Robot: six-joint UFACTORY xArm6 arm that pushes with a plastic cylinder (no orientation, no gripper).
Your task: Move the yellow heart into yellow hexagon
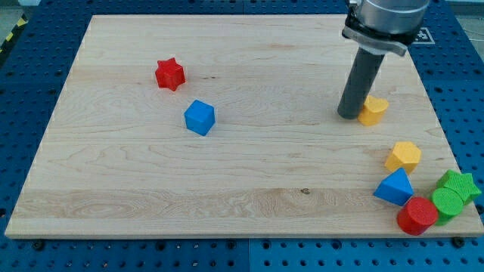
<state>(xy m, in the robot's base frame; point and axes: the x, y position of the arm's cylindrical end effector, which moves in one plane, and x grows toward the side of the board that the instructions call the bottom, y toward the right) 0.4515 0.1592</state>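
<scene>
The yellow heart (373, 109) lies on the wooden board at the view's right, above the middle. My tip (349, 115) rests on the board right against the heart's left side. The yellow hexagon (404, 156) lies lower, toward the view's bottom right, about a block's width below and to the right of the heart.
A blue triangle (395, 187), a red cylinder (417, 215), a green cylinder (447, 202) and a green star (461, 183) cluster at the bottom right corner, just below the hexagon. A red star (170, 74) and a blue cube (200, 117) lie at the left. The board's right edge (442, 128) is close.
</scene>
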